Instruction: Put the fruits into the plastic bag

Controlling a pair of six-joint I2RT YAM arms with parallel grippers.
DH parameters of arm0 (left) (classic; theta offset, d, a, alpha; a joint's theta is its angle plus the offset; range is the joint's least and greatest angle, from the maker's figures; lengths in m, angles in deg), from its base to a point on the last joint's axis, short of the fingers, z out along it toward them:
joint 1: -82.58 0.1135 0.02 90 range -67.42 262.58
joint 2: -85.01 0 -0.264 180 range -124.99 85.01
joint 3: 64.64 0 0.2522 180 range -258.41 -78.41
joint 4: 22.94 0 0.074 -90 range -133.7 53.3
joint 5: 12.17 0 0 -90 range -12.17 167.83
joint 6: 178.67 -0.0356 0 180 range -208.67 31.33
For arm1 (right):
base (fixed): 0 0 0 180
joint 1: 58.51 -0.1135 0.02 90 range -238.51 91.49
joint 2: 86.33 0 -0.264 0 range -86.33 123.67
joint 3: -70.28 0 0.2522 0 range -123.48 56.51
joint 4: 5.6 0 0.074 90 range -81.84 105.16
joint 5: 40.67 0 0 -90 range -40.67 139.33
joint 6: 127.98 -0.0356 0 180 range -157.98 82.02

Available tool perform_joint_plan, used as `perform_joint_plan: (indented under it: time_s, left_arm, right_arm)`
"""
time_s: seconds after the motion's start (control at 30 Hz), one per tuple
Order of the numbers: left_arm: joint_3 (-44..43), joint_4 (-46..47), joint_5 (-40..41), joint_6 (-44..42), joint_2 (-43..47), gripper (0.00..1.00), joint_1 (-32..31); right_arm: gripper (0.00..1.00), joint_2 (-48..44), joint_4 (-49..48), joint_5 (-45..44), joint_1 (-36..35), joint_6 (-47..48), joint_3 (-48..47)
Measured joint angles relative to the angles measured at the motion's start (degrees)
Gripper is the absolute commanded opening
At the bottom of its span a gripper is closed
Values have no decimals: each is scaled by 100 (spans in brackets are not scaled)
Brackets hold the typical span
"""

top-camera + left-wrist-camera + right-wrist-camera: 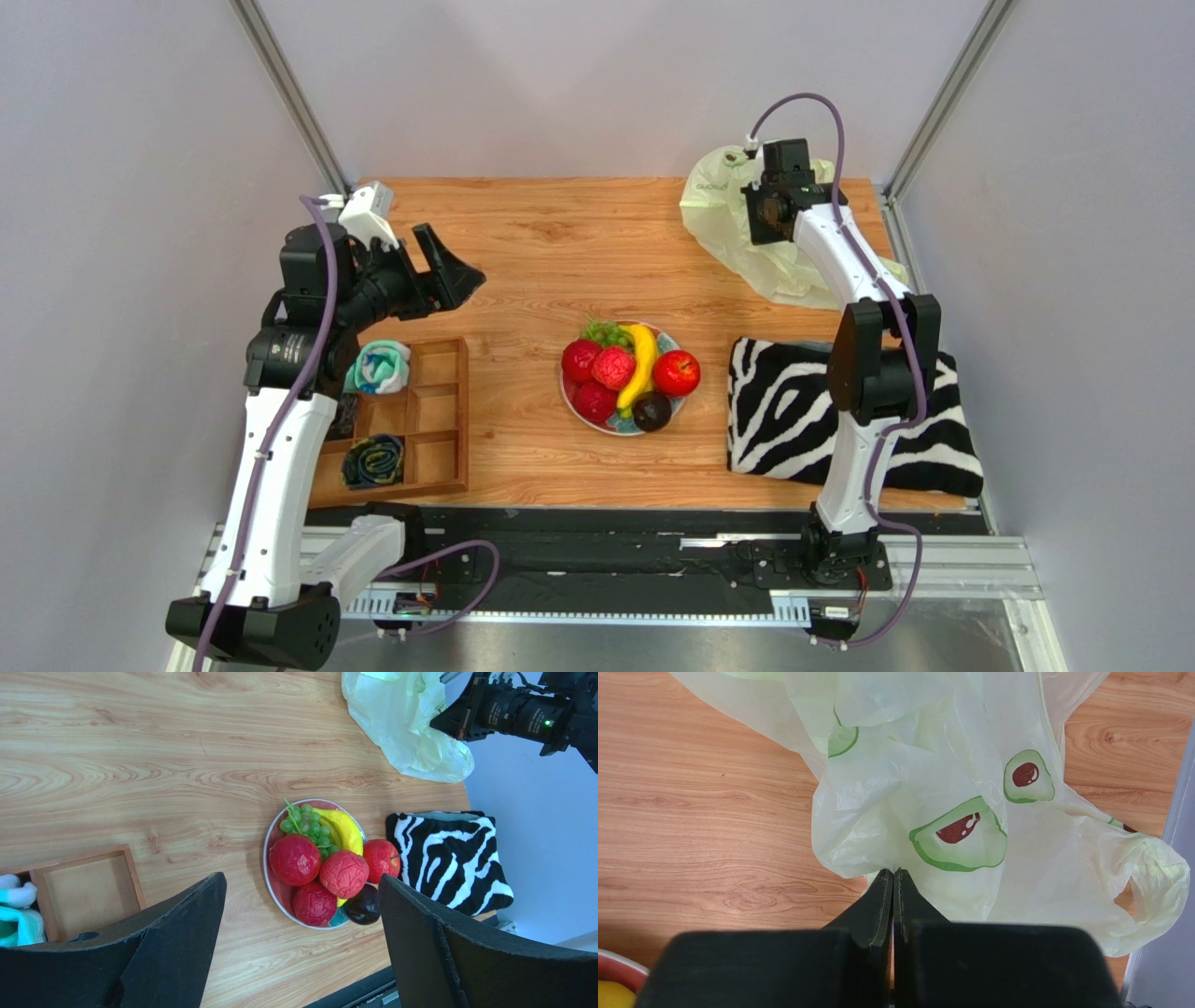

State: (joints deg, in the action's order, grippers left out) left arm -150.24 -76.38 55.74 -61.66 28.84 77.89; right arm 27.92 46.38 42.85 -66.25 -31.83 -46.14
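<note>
Yellow-green plastic bag (934,812) lay crumpled far right, well apart from the fruits (624,371) piled on the plate (267,857). Your right gripper (893,875) was closed tight at its edge; film caught or not, unclear. You needed to pinch one layer only to lift the mouth. Left gripper (452,273) gaped wide, empty.

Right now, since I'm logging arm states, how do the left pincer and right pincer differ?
The left pincer is wide open; the right pincer is shut. The left pincer hangs free, facing the fruits on the plate; the right pincer has its tips at the plastic bag edge, apparently pinching it. Both have black fingers.
</note>
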Motion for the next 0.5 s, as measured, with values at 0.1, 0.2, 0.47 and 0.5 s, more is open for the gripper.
perform_joint_plan:
  time_s: [0.1,0.2,0.47,0.5]
  left_arm:
    - [22,70,-44,52,0,86,0]
    - [61,221,-125,157,-13,87,0]
    - [286,868,-479,529,-269,90,0]
    - [310,962,-538,557,-374,90,0]
  right_arm:
    - [0,-55,-98,70,-85,-9,83]
    - [0,-306,-326,122,-326,-48,391]
    - [0,-935,-1220,299,-1617,-446,723]
    - [0,-942,-1379,334,-1788,-529,723]
